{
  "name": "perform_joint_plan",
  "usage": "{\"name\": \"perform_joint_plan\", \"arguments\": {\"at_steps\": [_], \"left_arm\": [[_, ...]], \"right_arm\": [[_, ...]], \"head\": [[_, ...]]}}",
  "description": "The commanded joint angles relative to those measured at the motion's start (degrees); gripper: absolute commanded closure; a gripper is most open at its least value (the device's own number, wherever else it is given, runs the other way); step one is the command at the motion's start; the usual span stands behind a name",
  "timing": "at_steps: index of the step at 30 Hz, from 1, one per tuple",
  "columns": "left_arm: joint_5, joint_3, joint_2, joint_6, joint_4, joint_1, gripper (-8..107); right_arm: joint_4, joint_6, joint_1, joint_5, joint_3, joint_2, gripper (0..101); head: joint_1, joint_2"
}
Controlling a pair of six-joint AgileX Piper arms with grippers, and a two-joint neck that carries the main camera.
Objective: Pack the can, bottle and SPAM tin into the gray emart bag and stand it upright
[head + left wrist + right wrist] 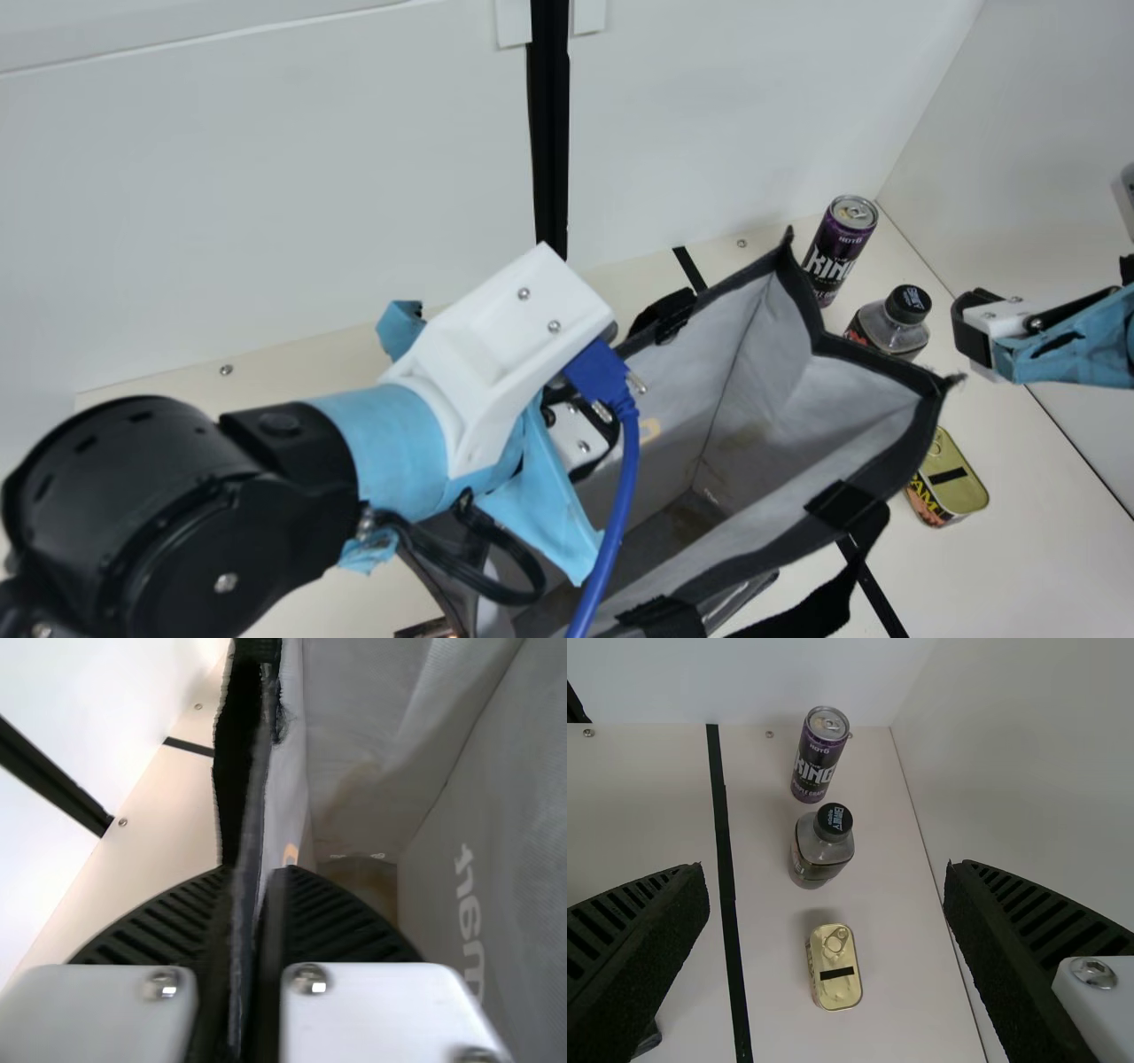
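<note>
Main view puts the left pincer (580,439) at the far long rim of the gray emart bag (766,390), toward the end nearer its own arm. Left wrist view has the bag's wall running between its two ribbed fingers, which are closed on that cloth. The bag's mouth gapes upward beside this pincer, its pale inner walls spreading to one side of the grip and its darker bottom below. One black handle (669,315) is near the pincer along the same rim; another strap (819,607) droops from the opposite rim.

The right pincer (972,326) hangs above the table (1019,567), past the bag's far end from the left pincer. Right wrist view has its fingers spread wide, with nothing between them. The bottle (822,850) stands upright just to the left of this pincer in main view, apart from its fingers. Farther back and left of it stands the can (818,757), upright too, near the bag's corner. The SPAM tin (835,970) rests on the table on the nearer side of the right pincer, its pull-ring lid facing up, just beside the bag. All three things are outside the bag.
</note>
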Motion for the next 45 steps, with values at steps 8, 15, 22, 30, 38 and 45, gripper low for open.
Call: {"name": "perform_joint_plan", "arguments": {"at_steps": [8,15,22,30,38,45], "left_arm": [[-0.1,0.2,-1.4,-4.9,4.9,-0.2,107],[-0.1,-0.5,-3.1,-10.7,12.5,0.4,107],[-0.1,-0.4,-5.5,-18.1,21.9,1.5,107],[-0.1,1.9,-9.4,-26.1,34.4,3.0,107],[-0.1,6.8,-13.5,-34.7,49.0,4.3,107],[-0.1,13.1,-16.6,-41.8,61.8,4.7,107]], "right_arm": [[0.0,0.0,0.0,0.0,0.0,0.0,6],[0.0,0.0,0.0,0.0,0.0,0.0,6],[0.0,0.0,0.0,0.0,0.0,0.0,6],[0.0,0.0,0.0,0.0,0.0,0.0,6],[0.0,0.0,0.0,0.0,0.0,0.0,6],[0.0,0.0,0.0,0.0,0.0,0.0,6]], "head": [[-1.2,0.0],[-1.2,0.0],[-1.2,0.0],[-1.2,0.0],[-1.2,0.0],[-1.2,0.0]]}}
